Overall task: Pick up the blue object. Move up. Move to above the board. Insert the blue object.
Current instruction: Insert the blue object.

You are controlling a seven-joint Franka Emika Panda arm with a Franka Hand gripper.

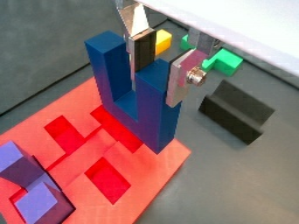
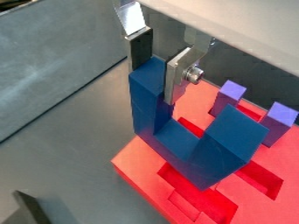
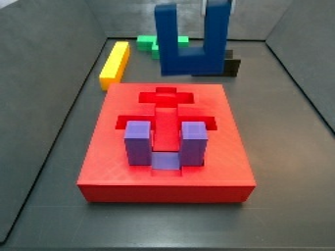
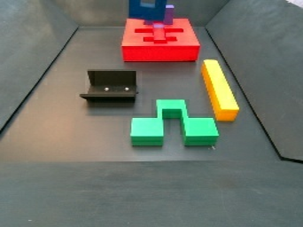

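Observation:
My gripper (image 1: 162, 63) is shut on one upright prong of the blue object (image 1: 117, 79), a dark blue U-shaped block, with one pad in its slot and the other plate outside. Both wrist views show this grip (image 2: 158, 63). The blue object (image 2: 222, 144) hangs prongs up just above the board (image 1: 152, 175), a large red slab with shaped recesses. In a side view the blue object (image 3: 170, 39) is over the board's (image 3: 157, 181) far end. It also shows over the board (image 4: 160, 51) in a side view (image 4: 147, 9). The gripper body is cut off in both side views.
A purple U-shaped block (image 3: 137, 142) sits in the board's near recess. A yellow bar (image 4: 219, 89), a green block (image 4: 174, 124) and the black fixture (image 4: 110, 87) lie on the dark floor beside the board. Grey walls (image 3: 295, 78) enclose the floor.

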